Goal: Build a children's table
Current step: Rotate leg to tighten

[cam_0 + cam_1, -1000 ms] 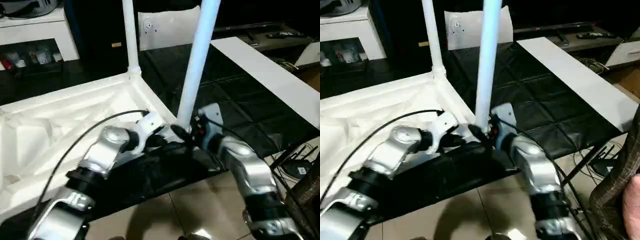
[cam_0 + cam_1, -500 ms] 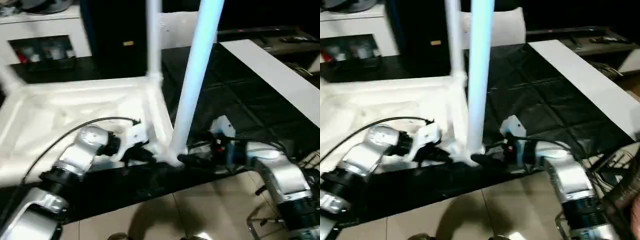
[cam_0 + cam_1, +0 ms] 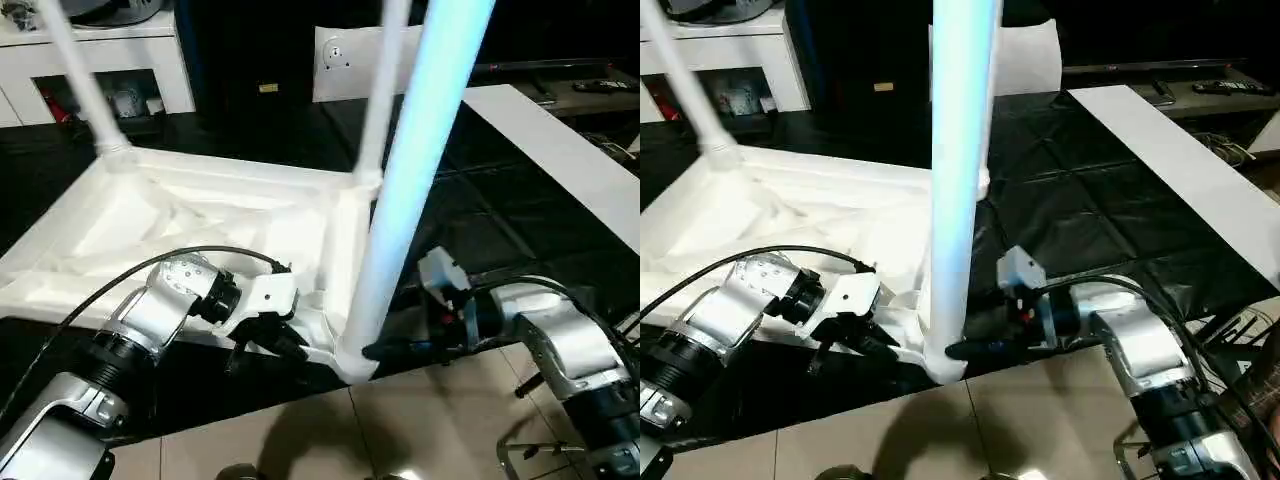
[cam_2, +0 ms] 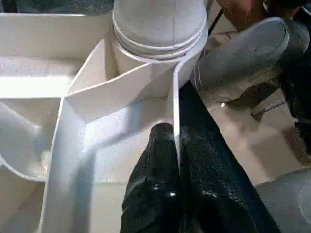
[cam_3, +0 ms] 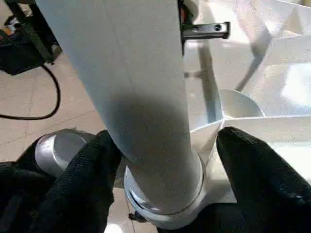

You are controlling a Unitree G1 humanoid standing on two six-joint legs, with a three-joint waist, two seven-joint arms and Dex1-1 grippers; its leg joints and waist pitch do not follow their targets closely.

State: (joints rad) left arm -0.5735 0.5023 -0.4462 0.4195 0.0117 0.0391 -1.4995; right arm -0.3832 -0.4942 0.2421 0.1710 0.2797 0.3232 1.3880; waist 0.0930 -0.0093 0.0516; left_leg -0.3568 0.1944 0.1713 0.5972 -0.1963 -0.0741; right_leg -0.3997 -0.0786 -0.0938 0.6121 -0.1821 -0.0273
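We have the tabletop (image 3: 200, 215) lying upside down on the black mat (image 3: 480, 200), its ribbed underside facing up, and most of the build looks done. Three legs stand upright in corner sockets: the far left leg (image 3: 85, 95), the far right leg (image 3: 380, 100), and the near leg (image 3: 415, 190), which is closest to us and seated in the near right socket (image 3: 350, 355). The near left corner is out of frame to the left, so we cannot tell whether a fourth leg is in place there (that corner decides whether anything is left to fit).

Our judgement is that we are on the seating of the near leg: it sits in its socket with its collar ring showing, but how fully it is pressed home we cannot say.

Our left gripper (image 4: 172, 160) has its fingers pinched together on the thin rim wall of the tabletop just beside that socket, steadying the top. Our right gripper (image 5: 160, 160) has its fingers spread either side of the near leg at its base; the wrist view shows gaps between the black pads and the tube, so we judge it is not clamped.
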